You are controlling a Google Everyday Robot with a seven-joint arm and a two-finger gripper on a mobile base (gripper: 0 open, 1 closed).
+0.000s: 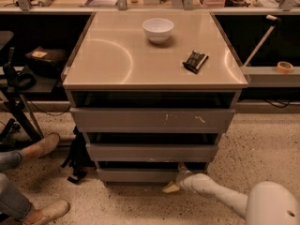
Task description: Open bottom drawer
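Item: a grey cabinet with three handleless drawer fronts stacked under a tan surface (pixel 117 55).

The bottom drawer (pixel 136 175) is the lowest and slimmest front, just above the speckled floor. A dark gap separates it from the mid-sized front (pixel 152 152) above. The tallest front (pixel 140 120) is at the top and carries white scuff marks (right of centre).

The pincer (pixel 176 178) is right of the bottom drawer's centre, one finger at the front's top edge and one below the front, close against it. Its white arm (pixel 220 196) runs in from the lower right of the view. The pincer is released; whether it actually touches the drawer front cannot be told from this angle.

On the surface are a white bowl (pixel 158 29) near the back centre and a dark packet (pixel 195 61) to the right, well apart from each other.

A person's shoes (pixel 44 146) rest on the floor to the left of the cabinet.
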